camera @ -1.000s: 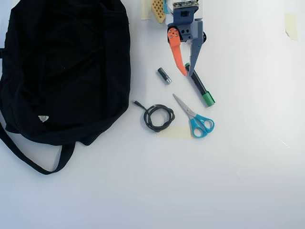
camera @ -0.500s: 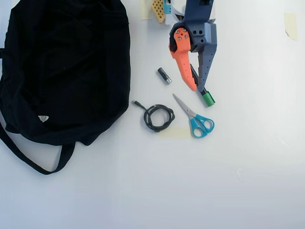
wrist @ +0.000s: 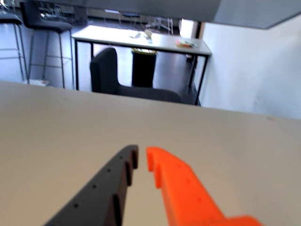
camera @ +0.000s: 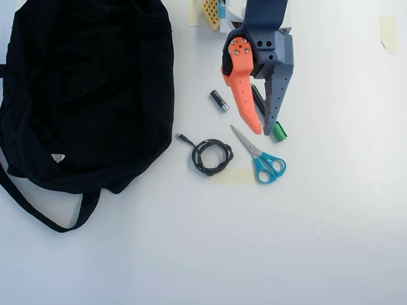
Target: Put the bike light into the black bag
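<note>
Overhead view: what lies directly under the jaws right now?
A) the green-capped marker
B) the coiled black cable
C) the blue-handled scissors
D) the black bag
A. In the overhead view the gripper hangs over the green-capped marker, whose green cap pokes out beside the jaw tips, while the coiled black cable, the blue-handled scissors and the black bag lie clear of it.

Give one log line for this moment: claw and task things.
claw: narrowly open, empty, over green-capped marker | black bag: left side of overhead view | bike light: not visible
</note>
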Robot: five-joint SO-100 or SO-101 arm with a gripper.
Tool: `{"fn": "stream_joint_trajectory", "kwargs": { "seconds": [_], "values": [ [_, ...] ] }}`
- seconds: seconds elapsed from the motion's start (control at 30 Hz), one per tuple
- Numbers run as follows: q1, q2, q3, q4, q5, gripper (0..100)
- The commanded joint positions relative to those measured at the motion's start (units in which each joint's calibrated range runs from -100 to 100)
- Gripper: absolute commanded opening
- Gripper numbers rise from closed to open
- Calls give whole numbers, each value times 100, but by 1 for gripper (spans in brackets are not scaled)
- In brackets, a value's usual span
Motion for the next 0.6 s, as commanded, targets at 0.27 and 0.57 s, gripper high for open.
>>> {"fn": "stream_joint_trajectory", "kwargs": {
  "seconds": [0.27, 0.57],
  "values": [
    [220, -136, -88, 266, 18, 2],
    [-356, -343, -968, 3496, 12, 2]
  ]
}}
